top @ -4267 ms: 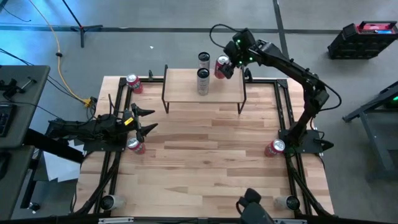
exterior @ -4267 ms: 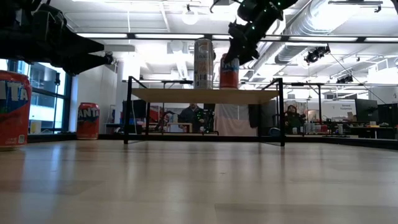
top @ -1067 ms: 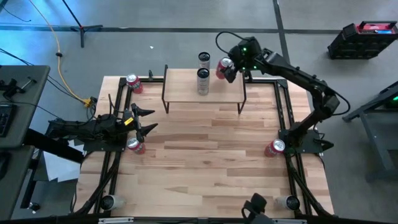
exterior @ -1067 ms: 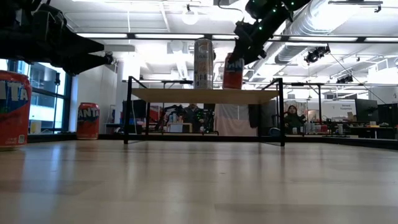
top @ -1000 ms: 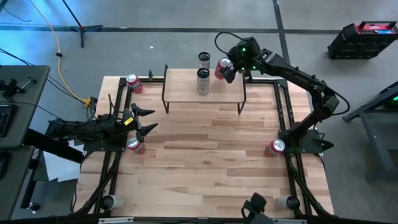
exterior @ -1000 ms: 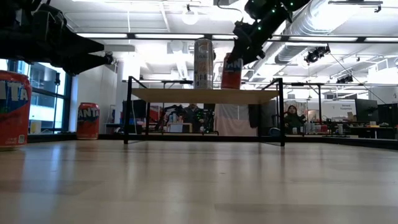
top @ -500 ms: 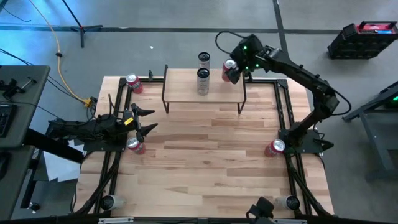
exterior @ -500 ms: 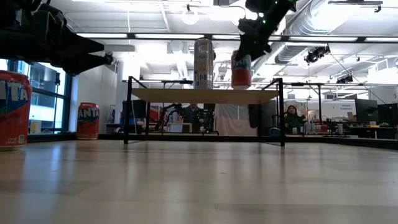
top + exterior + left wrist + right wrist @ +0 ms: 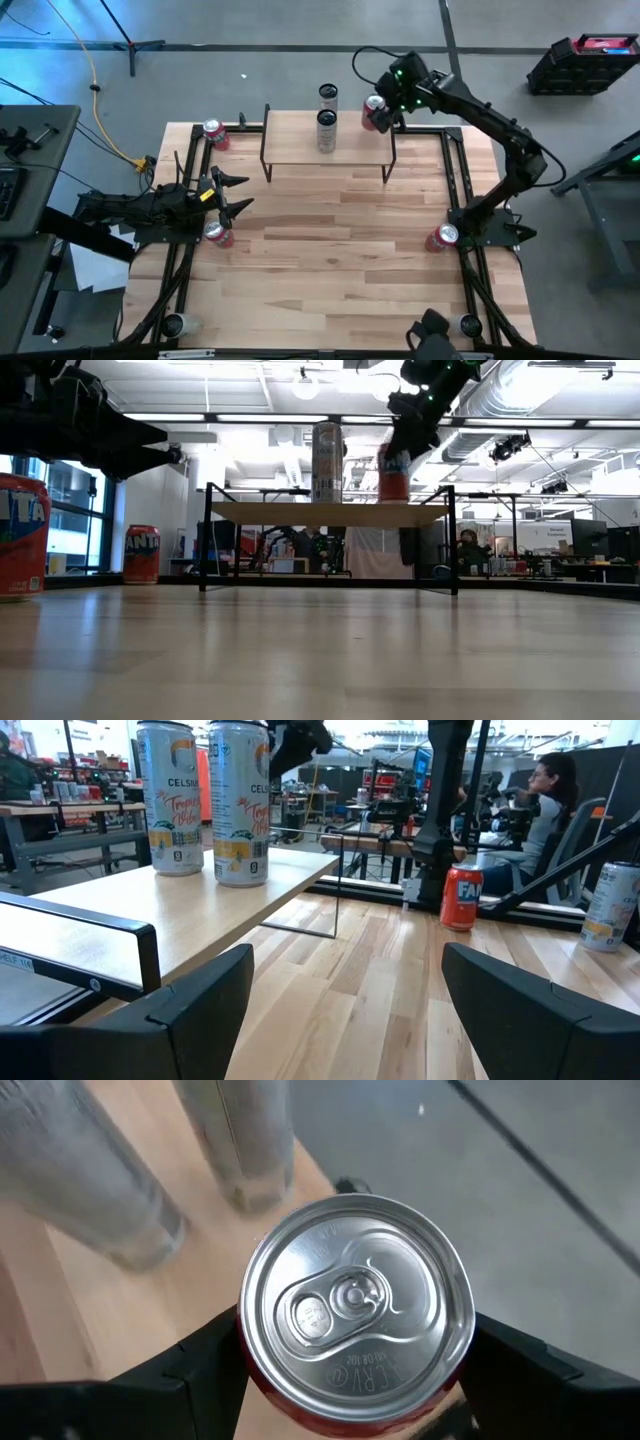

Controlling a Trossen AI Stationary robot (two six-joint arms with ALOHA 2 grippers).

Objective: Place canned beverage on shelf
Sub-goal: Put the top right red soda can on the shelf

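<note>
Waiting at the table's nine o'clock edge, the left gripper [image 9: 232, 193] hangs with its fingers spread and empty, a red can [image 9: 216, 234] standing just beside it and another red can [image 9: 214, 133] near the ten o'clock corner. Toward twelve o'clock, the shelf [image 9: 300, 148] carries two tall silver cans [image 9: 326, 130] on its light plank. At one o'clock, the right gripper [image 9: 380, 108] pinches the red canned beverage [image 9: 374, 111] across its sides, holding it upright over the shelf's right end; from table height the can's base [image 9: 393, 490] appears at or just above the plank, though contact cannot be confirmed. A further red can [image 9: 441, 237] stands by the right arm's base at four o'clock.

The beverage looks a rigid, smooth-walled cylinder, likely slippery and, if full, fairly heavy for its size; its thin wall could dent under a hard squeeze. The wrist camera shows the lid [image 9: 357, 1315] centred between the dark fingers [image 9: 200, 1370], which grip mid-body, the sensible place to hold it.

The tabletop [image 9: 330, 260] is pale wooden planking, level and framed by black rails. Beyond it lies an open workshop with grey flooring, benches, ceiling ducts and a seated person [image 9: 545, 795] at a desk.
</note>
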